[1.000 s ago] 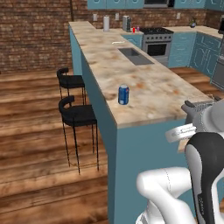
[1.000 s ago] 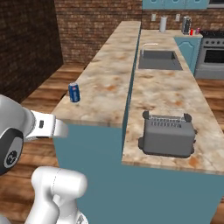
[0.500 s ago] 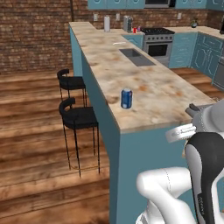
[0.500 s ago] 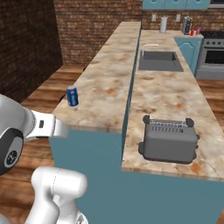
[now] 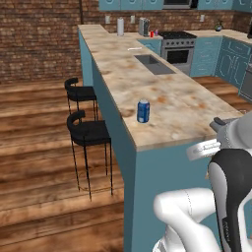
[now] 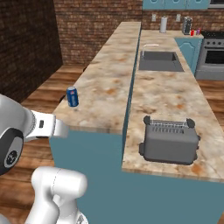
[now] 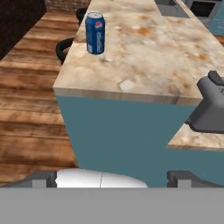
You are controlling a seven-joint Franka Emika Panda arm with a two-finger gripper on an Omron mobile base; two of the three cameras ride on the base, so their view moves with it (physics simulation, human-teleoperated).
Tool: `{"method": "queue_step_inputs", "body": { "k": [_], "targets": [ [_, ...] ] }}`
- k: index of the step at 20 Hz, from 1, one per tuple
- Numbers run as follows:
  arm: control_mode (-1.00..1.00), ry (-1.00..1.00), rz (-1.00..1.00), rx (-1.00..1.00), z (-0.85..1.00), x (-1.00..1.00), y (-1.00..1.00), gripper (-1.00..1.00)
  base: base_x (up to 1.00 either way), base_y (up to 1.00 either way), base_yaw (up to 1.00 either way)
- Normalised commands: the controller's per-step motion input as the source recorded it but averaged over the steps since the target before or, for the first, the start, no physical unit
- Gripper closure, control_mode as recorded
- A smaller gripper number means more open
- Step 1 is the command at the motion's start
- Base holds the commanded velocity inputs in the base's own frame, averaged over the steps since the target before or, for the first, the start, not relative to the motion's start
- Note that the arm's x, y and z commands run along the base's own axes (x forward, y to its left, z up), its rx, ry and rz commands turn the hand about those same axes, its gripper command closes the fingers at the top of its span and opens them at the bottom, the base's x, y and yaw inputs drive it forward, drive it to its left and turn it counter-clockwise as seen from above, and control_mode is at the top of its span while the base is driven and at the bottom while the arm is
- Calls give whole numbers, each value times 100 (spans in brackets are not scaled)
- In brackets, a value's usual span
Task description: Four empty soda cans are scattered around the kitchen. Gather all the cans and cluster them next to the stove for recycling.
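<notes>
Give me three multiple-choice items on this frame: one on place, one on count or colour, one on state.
1. Where does the blue soda can stand?
A. in the sink
B. on the raised counter, near its stool-side edge
C. on the stove

2. How many stools stand at the counter?
A. two
B. four
C. none

3. How is the can posed?
A. tipped over
B. crushed flat
C. upright

Answers: 1 B, it sits on the counter above the stools; 2 A, two black seats show in the left base view; 3 C, its top faces up in the hand view.
</notes>
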Motion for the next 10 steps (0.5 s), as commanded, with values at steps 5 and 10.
{"method": "queue_step_inputs", "body": {
  "k": [5, 10],
  "targets": [
    [100, 0, 0, 0, 0, 0, 0, -100, 24, 16, 0],
    [-100, -2, 0, 0, 10, 3, 11, -100, 0, 0, 0]
  ]
}}
